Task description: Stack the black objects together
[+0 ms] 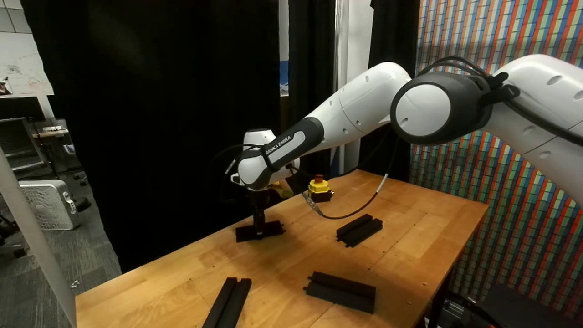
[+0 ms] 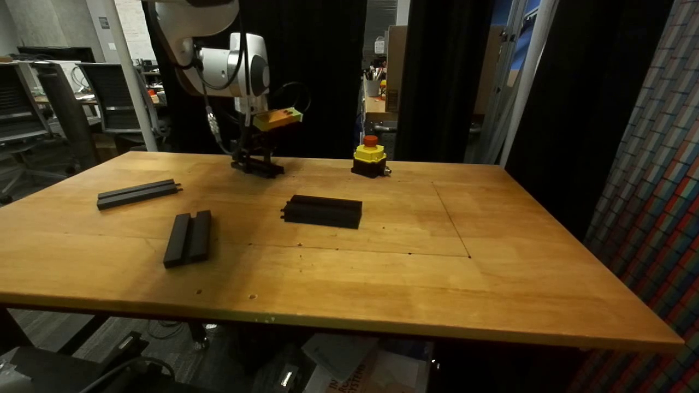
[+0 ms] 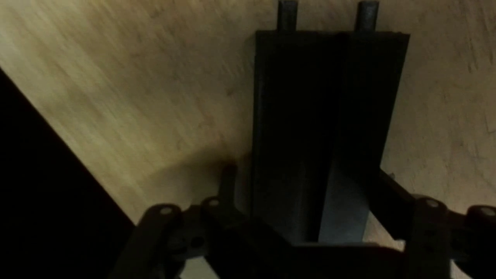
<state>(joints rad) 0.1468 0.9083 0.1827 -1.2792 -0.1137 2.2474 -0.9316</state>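
The tabletop (image 2: pixel 409 289) carries the scene, and the Franka Panda arm (image 1: pixel 364 102) reaches over it, wrist down, near one edge. Three grooved black bars (image 1: pixel 360 231) (image 1: pixel 341 292) (image 1: pixel 227 304) lie flat and apart from one another in both exterior views, no stack begun, and a fourth bar (image 3: pixel 317 131) lies directly below the gripper (image 3: pixel 305 174). The coming move turns on that last placing — in the wrist view the bar runs lengthwise between the fingers (image 3: pixel 228 190), its long axis roughly square to their closing line, so a pinch across the narrow width looks likely. The gripper is spread wider than the bar, a gap showing at the finger on the left of that view, so I judge it holds nothing. An emergency-stop button (image 2: pixel 370 155) stands upright, apart from every bar. Smallest are the end pegs (image 3: pixel 287 17), jutting from the fourth bar toward the top of the wrist view — its opposite end is hidden behind the gripper. One loose bar is cut off at the bottom of an exterior view; black on black, I cannot tell whether the finger on the right touches the fourth bar
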